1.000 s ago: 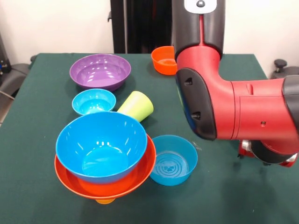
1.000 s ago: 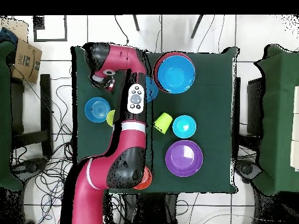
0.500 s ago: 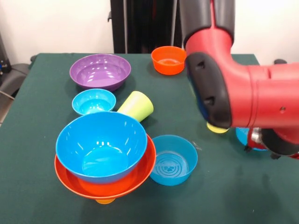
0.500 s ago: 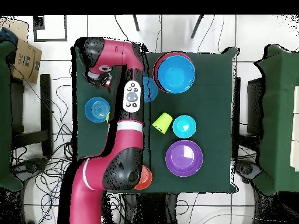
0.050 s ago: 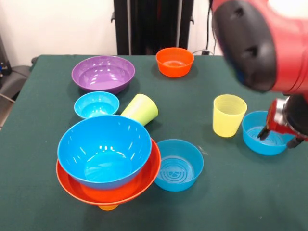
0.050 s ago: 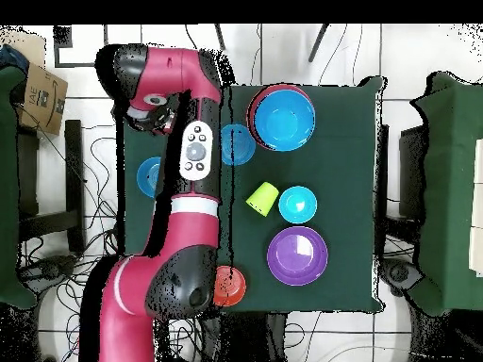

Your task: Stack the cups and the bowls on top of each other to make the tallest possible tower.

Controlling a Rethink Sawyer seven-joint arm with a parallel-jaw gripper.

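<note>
Cardboard box (image 6: 44,94), printing too small

Table: green cloth (image 5: 231,192) covers my work surface.
Wall: plain white (image 5: 57,24) behind it.
Floor: white tiles (image 6: 283,47), cables (image 6: 90,160) strewn across.
Corner: cardboard box (image 6: 42,94).
Sides: dark chairs (image 6: 443,189).

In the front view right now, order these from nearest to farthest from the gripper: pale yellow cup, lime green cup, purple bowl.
Measured from the gripper at the right edge:
1. Pale yellow cup, upright, just left of it.
2. Lime green cup, lying mid-table.
3. Purple bowl, far back left.
</note>
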